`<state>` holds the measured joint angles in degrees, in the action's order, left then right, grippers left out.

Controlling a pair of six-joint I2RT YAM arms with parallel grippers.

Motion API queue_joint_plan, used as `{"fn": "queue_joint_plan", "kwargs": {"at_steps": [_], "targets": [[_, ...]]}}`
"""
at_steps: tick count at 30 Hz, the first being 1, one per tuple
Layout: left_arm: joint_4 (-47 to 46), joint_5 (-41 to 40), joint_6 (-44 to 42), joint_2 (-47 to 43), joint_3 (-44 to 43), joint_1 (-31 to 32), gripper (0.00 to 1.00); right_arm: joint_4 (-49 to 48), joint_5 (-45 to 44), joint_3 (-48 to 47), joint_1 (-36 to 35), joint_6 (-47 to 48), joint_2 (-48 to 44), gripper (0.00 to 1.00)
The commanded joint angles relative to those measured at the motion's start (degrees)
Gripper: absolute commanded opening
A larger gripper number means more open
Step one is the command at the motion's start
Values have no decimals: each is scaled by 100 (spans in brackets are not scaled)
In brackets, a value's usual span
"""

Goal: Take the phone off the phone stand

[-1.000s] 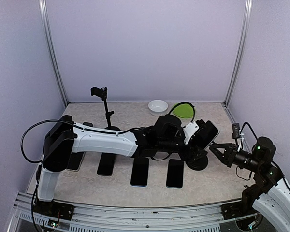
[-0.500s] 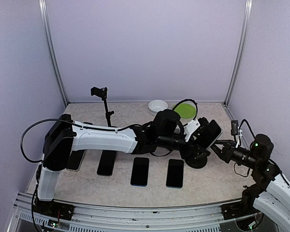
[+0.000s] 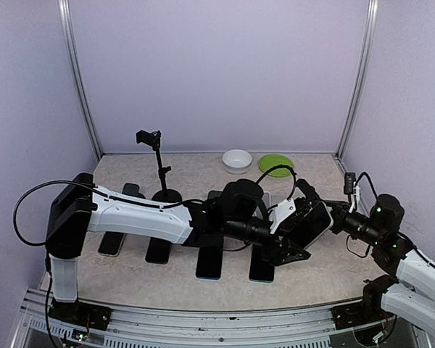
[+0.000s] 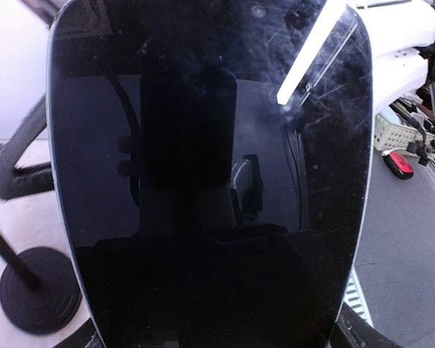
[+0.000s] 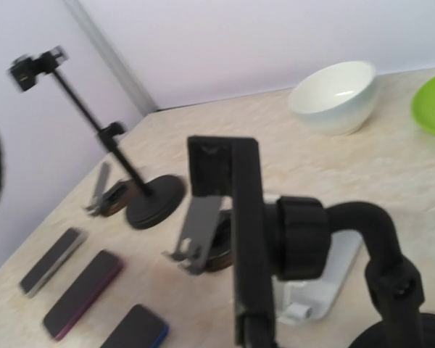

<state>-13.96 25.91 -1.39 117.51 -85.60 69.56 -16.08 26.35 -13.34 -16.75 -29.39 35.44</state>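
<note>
Beige mottled table point(image 3: 322, 272), lilac booth walls on three sides.

Top camera: phone point(image 3: 310, 222) was off the table, tilted, with its dark screen facing up and outward. It sat at about 4 o'clock from the table centre, held up at the end of the left arm.

Left gripper point(image 3: 296, 230) was clamped on the phone. The handset partly hid the fingers in both views, so the grip could only be read as the width of the handset. In the left wrist camera the scratched glass filled nearly the whole frame and reflected a strip light.

Right wrist camera: phone stand point(image 5: 241, 239) had its clamp upright, edge-on and empty. Its ball joint was at 3 o'clock of the clamp, and a curved neck dropped toward the base at 5 o'clock. The phone did not appear in this view.

Top camera: phone lay just at 9 o'clock of the right gripper point(image 3: 339, 215). Whether they touched could not be judged. The right fingers were outside their own wrist view and too small from above, so their opening could not be told.

Other items:
- White bowl point(image 3: 237, 159) and green plate point(image 3: 275, 164) at 12 to 1 o'clock, near the far wall
- Tall clip stand point(image 3: 159, 168) at 10 o'clock
- Four spare handsets point(image 3: 209, 265) lying flat in a row from 6 to 8 o'clock
</note>
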Motion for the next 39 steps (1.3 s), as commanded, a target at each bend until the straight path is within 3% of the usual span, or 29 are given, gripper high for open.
{"fn": "queue_joint_plan", "kwargs": {"at_steps": [1,14,31,32,34,36,39], "targets": [[-954,-388,181,-725,443,-214,27,-651,-626,-352,5,443,376,0],[-1212,-1868,576,-1216,1105,-651,26,-1959,-1025,-819,40,828,2046,0],[-1158,-2423,711,-1157,1177,-681,27,-2372,-750,-1300,304,826,3098,0],[-1153,-2446,709,-1148,1173,-681,27,-2335,-746,-1312,303,810,3106,2],[-1160,-2463,721,-1135,1190,-681,27,-2158,-762,-1388,304,794,3066,15],[-1176,-2509,757,-1114,1196,-681,27,-1966,-752,-1455,299,796,2990,40],[-1225,-2574,809,-1083,1212,-679,27,-1760,-746,-1480,298,807,2790,58]]}}
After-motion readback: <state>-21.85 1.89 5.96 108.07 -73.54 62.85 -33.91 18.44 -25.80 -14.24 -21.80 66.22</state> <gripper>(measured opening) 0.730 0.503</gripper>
